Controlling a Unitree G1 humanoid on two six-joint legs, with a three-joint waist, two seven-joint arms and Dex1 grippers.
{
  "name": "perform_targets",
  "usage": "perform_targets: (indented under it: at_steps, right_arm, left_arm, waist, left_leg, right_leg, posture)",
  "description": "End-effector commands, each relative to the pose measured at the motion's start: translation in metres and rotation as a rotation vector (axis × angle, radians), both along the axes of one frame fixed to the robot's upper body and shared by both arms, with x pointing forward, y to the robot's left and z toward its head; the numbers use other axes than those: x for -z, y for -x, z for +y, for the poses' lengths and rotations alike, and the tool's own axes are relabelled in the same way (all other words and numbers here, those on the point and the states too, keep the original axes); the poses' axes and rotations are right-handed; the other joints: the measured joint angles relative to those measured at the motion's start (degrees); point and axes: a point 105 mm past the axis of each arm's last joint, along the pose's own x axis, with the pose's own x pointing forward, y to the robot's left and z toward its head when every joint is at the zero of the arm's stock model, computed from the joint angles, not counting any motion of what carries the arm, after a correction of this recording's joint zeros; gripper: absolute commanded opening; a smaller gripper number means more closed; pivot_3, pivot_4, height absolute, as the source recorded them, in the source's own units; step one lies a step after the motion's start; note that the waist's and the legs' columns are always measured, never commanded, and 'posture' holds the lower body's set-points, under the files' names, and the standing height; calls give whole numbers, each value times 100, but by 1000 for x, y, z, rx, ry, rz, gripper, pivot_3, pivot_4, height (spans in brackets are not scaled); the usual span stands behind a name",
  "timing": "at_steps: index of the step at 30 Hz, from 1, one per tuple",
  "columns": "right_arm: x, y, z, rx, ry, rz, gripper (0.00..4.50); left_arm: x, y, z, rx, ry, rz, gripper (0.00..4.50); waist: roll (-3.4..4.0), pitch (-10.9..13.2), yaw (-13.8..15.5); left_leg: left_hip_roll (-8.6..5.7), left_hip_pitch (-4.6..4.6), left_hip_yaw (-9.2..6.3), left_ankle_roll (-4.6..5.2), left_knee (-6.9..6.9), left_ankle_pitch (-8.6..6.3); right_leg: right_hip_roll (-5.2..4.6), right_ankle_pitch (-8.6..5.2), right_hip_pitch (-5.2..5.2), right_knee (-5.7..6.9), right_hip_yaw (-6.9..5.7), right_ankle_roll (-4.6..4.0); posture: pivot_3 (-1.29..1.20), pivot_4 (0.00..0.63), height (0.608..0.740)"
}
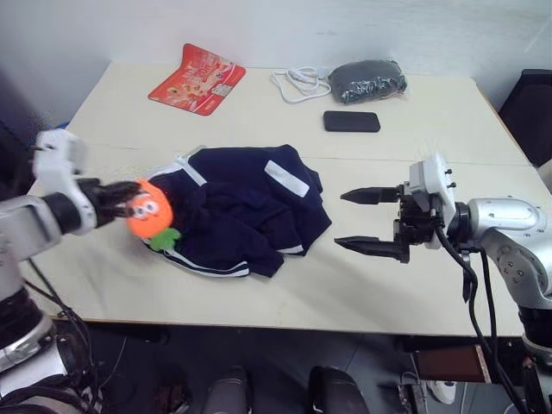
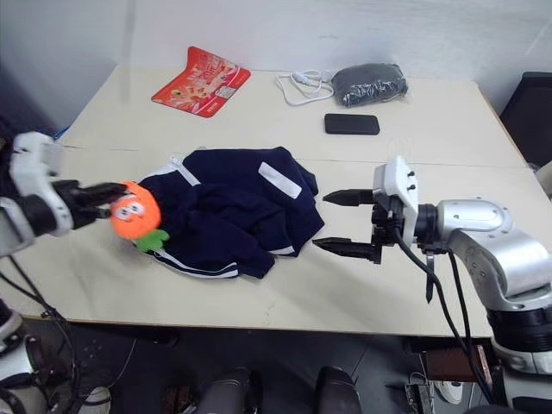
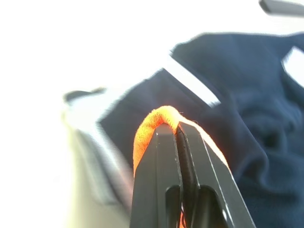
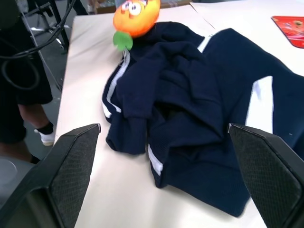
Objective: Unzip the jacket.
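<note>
One jacket (image 1: 241, 211) lies crumpled near the middle of the worktop (image 1: 345, 293), a little toward its left edge, navy with white stripes and a white tag facing up. At its left side the left gripper (image 1: 121, 200) has its fingers clamped on an orange plush toy (image 1: 148, 210) with a green leaf, held just above the fabric. The right gripper (image 1: 373, 222) hangs beside the jacket's right side with fingers spread wide, holding nothing. I judge the toy should be set well aside first; the zipper is not visible in the bunched cloth, so the folds need spreading. Toward the far edge lie a red packet (image 1: 197, 78), white cable (image 1: 297, 84), grey speckled bundle (image 1: 367, 81) and black phone (image 1: 352, 122); a pale wall stands behind.
</note>
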Motion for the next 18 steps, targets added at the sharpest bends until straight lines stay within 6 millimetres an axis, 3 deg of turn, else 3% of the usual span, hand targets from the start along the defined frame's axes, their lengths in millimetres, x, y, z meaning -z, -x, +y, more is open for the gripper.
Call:
perform_targets:
  at_steps: [1,4,6,12,16,18]
  right_arm:
    - [-6,1,6,-47,-4,-38,4500]
    - [-6,1,9,-69,-9,-36,4500]
    - [-6,2,14,-102,-16,-27,4500]
    - [-1,7,24,-173,-8,-11,4500]
    - [0,6,27,-181,2,-17,4500]
    - [0,6,28,-175,2,-17,4500]
  left_arm:
    - [-20,27,49,-197,8,-88,32]
    - [-20,43,81,-330,7,-104,32]
    - [-4,49,100,-405,16,-72,32]
    - [60,33,106,-411,-108,47,32]
    - [84,23,119,-463,-135,90,32]
    - [90,22,119,-453,-150,102,461]
  waist:
    - [0,0,-18]
    - [0,0,-71]
    - [0,0,-83]
    - [-8,-5,-42]
    - [-17,-9,-55]
    - [-17,-9,-79]
  left_leg:
    - [0,0,0,0,0,0]
    - [2,2,-2,-3,-3,-2]
    - [2,2,-2,-3,-3,-2]
    - [4,3,-5,-6,-2,-4]
    - [5,3,-3,-9,-2,-5]
    - [4,3,-3,-8,-3,-6]
  right_leg:
    - [0,0,0,0,-1,0]
    - [0,0,-2,0,0,0]
    - [0,0,-2,1,1,-1]
    - [0,-1,-2,2,4,-1]
    - [0,-1,-7,3,4,-2]
    - [0,-1,-8,3,7,-2]
  posture:
    - [0,150,740]
    - [0,150,740]
    - [0,150,740]
    - [0,150,740]
    - [0,150,740]
    - [0,150,740]
